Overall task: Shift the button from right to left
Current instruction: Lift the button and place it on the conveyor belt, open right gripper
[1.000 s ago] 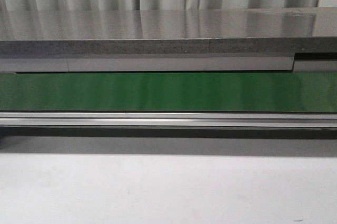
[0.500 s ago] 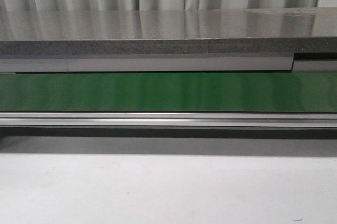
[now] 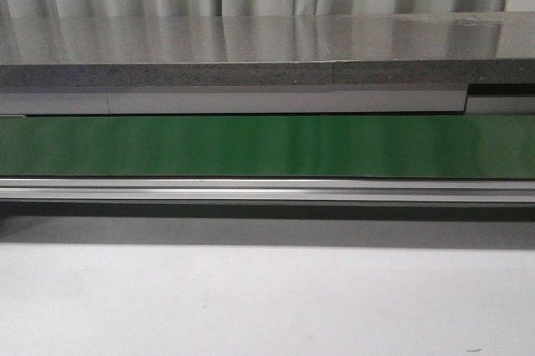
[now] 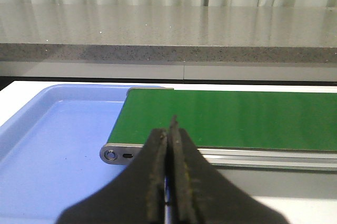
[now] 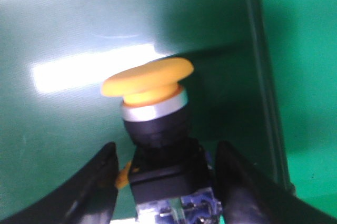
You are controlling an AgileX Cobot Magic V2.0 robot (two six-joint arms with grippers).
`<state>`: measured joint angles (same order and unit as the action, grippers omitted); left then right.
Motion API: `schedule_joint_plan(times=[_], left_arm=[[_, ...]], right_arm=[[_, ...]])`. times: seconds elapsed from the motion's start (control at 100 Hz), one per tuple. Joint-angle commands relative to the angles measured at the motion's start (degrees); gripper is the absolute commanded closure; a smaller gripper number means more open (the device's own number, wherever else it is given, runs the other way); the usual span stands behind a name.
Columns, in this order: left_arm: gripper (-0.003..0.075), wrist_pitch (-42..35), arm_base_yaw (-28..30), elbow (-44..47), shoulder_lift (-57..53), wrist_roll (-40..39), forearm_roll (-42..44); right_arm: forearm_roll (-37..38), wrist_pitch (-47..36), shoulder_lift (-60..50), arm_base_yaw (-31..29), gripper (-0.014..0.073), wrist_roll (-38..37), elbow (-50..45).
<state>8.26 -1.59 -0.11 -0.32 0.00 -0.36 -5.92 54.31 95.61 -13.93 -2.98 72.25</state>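
Right wrist view: the button (image 5: 158, 129) stands between the fingers of my right gripper (image 5: 164, 182), yellow cap leaning, black body low between the two pads. The fingers are spread wide, a visible gap on each side of the body, so nothing is gripped. The button sits against a green surface (image 5: 63, 40); I cannot tell from this view whether it rests flat.

Left wrist view: my left gripper (image 4: 170, 182) has its fingers pressed together, holding nothing, hovering near the end of the green belt (image 4: 226, 116), where it overhangs the blue tray (image 4: 58, 145). Front view shows neither arm nor button.

Judgement: the step in hand is the grasp. I close on the boxy black body, not the cap or silver collar, centring first so both pads meet flat faces together; an uneven close could tip it.
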Motion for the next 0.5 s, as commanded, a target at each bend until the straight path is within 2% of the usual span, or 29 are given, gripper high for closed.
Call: schedule_joint_plan(times=[0.0,0.11,0.26,0.31,0.49], left_arm=[[0.0741,-4.40,0.14,2.57,-1.76,-0.76,-0.23],[0.0741,-4.40,0.14,2.57,-1.76,-0.76,-0.23],[0.0741,-4.40,0.14,2.57,-1.76,-0.76,-0.23],[0.0741,-4.40,0.14,2.57,-1.76,-0.76,-0.23],[0.0741,-4.40,0.14,2.57,-1.76,-0.76,-0.23]], right_arm=[[-0.14,-2.31,-1.68,-0.06,0.0389,1.26,1.18],[-0.14,-2.31,-1.05,-0.06,0.0356,1.88,1.18],[-0.22,-4.32,-0.97,0.01,0.0113,2.51,1.18],[-0.22,-4.60,-0.97,0.01,0.0064,2.51,1.18],[-0.36,-3.67,-2.85,1.47,0.0052,3.78,1.24]])
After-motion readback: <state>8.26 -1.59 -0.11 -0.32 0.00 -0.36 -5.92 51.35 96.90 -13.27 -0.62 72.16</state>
